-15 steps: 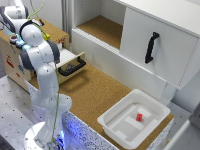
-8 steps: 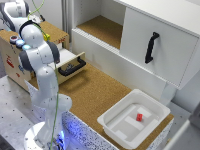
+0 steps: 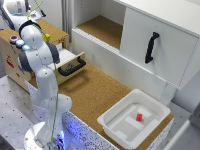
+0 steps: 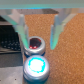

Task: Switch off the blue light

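The blue light (image 4: 37, 65) is a small round dome glowing cyan in a grey housing, seen close in the wrist view. Just beyond it sits a dark round button with a red centre (image 4: 37, 46). My gripper (image 4: 39, 48) hangs open over that button, one finger on each side, with the fingertips (image 4: 26, 44) just above the box top and nothing between them. In the exterior view the blue light (image 3: 20, 43) shows as a tiny pale dome on the wooden box (image 3: 10, 62) at the left, next to a red spot (image 3: 13, 38).
A yellow-green dome lamp (image 3: 46, 36) sits on the same box. An open drawer with a black handle (image 3: 72, 66) juts out beside the arm. A white bin (image 3: 131, 119) holds a small red block (image 3: 139, 117). A cabinet with a black door handle (image 3: 151, 47) stands behind.
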Controlling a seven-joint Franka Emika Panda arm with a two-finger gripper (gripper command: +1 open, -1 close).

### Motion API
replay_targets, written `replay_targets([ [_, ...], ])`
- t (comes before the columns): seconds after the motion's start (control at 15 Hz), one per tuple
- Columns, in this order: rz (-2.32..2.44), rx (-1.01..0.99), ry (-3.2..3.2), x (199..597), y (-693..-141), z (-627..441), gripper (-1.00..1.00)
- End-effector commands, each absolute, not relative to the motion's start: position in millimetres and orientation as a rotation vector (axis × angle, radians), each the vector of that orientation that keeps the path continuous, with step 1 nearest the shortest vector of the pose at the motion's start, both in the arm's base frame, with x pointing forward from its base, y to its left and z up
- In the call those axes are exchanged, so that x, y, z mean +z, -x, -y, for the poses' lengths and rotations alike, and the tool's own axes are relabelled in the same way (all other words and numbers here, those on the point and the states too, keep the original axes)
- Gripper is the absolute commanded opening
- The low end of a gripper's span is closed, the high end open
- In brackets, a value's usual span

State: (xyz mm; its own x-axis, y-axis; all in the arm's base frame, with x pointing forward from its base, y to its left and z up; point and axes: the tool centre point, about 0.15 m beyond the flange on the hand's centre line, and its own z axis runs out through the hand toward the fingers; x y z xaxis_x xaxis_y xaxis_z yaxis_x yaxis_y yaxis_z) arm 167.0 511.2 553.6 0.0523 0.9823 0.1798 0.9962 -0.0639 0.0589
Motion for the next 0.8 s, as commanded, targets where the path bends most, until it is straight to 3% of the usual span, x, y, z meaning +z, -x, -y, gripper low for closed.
replay_targets([
  [0.0, 2.137, -0.212, 2.131, 560, -166, -507, 1.00],
  [0.73, 1.981, -0.258, 2.208, 564, -210, -468, 1.00],
])
